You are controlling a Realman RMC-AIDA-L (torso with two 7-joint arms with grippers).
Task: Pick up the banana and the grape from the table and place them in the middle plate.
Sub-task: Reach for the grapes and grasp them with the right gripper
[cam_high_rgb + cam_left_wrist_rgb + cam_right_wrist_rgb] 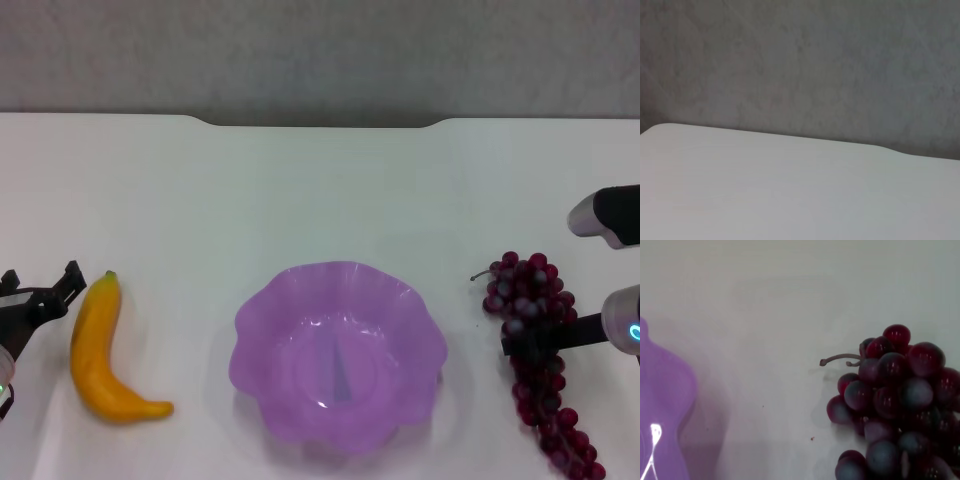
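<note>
The yellow banana (100,350) lies on the white table (300,190) at the left. My left gripper (40,283) is open just left of the banana's upper end, not touching it. The translucent purple middle plate (252,325) sits empty at the centre front. To its right the dark red grape (535,350) bunch rests on the table. My right gripper (545,338) reaches in from the right edge, with a dark finger lying across the bunch's middle. The right wrist view shows the grape (890,390) close up, beside the plate's rim (665,405).
The table's far edge with its notch (320,122) meets a grey wall. The left wrist view shows only bare table (790,190) and that wall. Open tabletop lies behind the plate and between it and each fruit.
</note>
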